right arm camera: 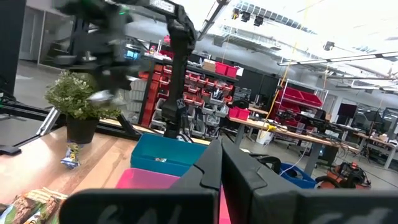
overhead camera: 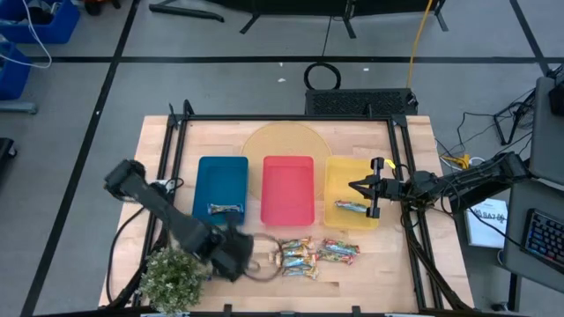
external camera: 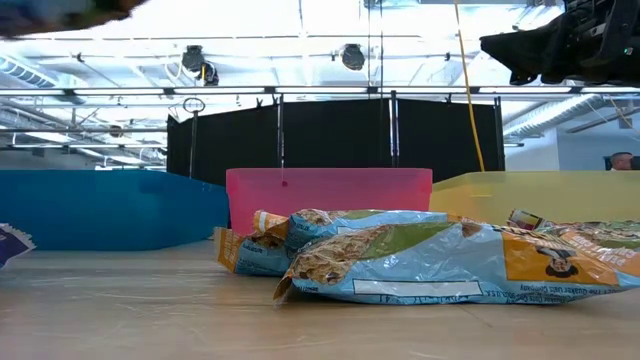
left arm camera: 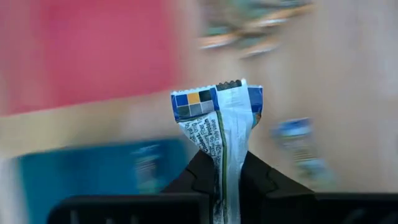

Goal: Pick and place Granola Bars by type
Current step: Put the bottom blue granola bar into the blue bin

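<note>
While the left gripper (left arm camera: 225, 186) pinches a blue-and-white granola bar (left arm camera: 219, 134) lengthwise near the table's front edge, beside the potted plant (overhead camera: 172, 277), the right gripper (overhead camera: 363, 188) hangs closed over the yellow tray (overhead camera: 351, 167).

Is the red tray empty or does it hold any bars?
Empty. In the high view the red tray shows only bare floor, while the blue tray and yellow tray each hold one bar.

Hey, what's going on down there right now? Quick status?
Left gripper shut on blue-and-white wrapped bar. Right gripper shut, over yellow plastic tray. Wrapped bars wait on table.
</note>
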Controlling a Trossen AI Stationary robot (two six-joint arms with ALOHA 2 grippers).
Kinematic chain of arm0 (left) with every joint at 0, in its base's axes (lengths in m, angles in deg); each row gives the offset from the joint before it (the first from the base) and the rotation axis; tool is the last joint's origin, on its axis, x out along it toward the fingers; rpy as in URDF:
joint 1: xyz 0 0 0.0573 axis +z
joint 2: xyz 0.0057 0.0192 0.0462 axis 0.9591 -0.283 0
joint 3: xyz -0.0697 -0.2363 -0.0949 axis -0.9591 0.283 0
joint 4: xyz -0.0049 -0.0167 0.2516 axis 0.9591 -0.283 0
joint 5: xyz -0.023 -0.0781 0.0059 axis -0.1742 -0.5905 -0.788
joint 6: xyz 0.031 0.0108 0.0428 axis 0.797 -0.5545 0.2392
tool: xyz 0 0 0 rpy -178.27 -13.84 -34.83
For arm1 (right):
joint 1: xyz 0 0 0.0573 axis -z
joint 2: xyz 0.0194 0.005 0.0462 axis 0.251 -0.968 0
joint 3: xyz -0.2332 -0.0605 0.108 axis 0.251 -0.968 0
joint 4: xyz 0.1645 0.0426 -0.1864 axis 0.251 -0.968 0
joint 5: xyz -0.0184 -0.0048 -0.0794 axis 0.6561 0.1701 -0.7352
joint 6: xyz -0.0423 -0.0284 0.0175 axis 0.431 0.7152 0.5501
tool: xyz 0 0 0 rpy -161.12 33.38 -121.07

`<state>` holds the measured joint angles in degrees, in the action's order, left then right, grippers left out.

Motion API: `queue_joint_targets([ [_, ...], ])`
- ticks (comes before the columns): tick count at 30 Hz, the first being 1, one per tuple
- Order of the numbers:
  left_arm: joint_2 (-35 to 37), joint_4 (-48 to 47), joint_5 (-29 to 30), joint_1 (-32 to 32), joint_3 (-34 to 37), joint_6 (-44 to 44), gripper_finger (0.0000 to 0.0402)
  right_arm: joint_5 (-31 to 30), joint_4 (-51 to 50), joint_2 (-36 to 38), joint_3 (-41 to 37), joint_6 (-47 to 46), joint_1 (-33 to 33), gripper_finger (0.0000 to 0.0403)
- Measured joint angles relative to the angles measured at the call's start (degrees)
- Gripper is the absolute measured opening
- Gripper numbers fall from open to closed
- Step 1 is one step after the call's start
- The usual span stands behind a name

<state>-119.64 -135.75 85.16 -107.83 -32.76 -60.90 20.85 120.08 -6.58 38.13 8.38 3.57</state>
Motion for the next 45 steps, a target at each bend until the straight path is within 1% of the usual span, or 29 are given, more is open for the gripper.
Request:
queue_joint_targets([
  [2,2.91,-4.00,4.39,1.67,1.24,0.59,0.0034,-0.02,-0.05,0.00,0.00,-0.02,-0.02,0.0000],
  [4,5.63,-6.99,7.17,3.82,3.42,1.63,0.0034,-0.02,-0.26,-0.02,0.00,-0.02,0.00,0.0000],
  [7,9.98,-7.21,6.90,8.20,8.61,5.26,0.0038,-0.02,-0.27,-0.07,0.01,0.57,0.00,0.0000],
  [10,13.83,-2.57,1.77,12.89,16.43,12.70,0.0047,-0.04,-0.27,-0.09,0.02,1.24,-0.02,0.0000],
  [13,16.59,4.52,-2.45,17.84,24.35,18.82,0.0037,-0.06,-0.26,-0.08,0.02,1.51,0.00,0.0000],
  [15,17.72,7.73,-4.10,21.92,28.10,22.04,0.0031,-0.09,-0.24,-0.07,0.01,1.53,0.00,0.0000],
  [19,17.97,11.35,-7.56,29.40,31.99,27.64,0.0031,-0.22,-0.26,-0.09,0.01,1.47,-0.01,0.0000],
  [23,18.03,15.98,-14.12,34.45,34.18,32.46,0.0044,-0.28,-0.26,-0.09,0.02,1.43,0.00,0.0000],
  [25,18.01,18.64,-17.52,35.70,35.26,33.49,0.0046,-0.28,-0.26,-0.09,0.01,1.50,-0.02,0.0000],
  [29,18.03,20.85,-18.94,36.72,37.23,33.49,0.0028,-0.43,-0.28,-0.09,0.02,1.82,0.00,0.0000],
  [33,18.03,22.22,-20.85,36.93,39.85,32.77,0.0028,-0.43,-0.63,-0.09,0.02,1.88,0.00,0.0000],
  [36,18.03,23.71,-21.22,36.86,42.16,32.74,0.0046,-0.38,-1.59,-0.09,0.00,1.84,0.00,0.0000],
  [40,18.03,24.60,-21.04,36.88,42.50,31.96,0.0075,-0.28,-2.95,-0.09,0.02,1.80,-0.01,0.0000],
  [45,18.03,24.34,-21.12,36.77,42.50,27.97,0.0084,-0.26,-2.86,-0.09,0.02,1.78,0.00,0.0000],
])
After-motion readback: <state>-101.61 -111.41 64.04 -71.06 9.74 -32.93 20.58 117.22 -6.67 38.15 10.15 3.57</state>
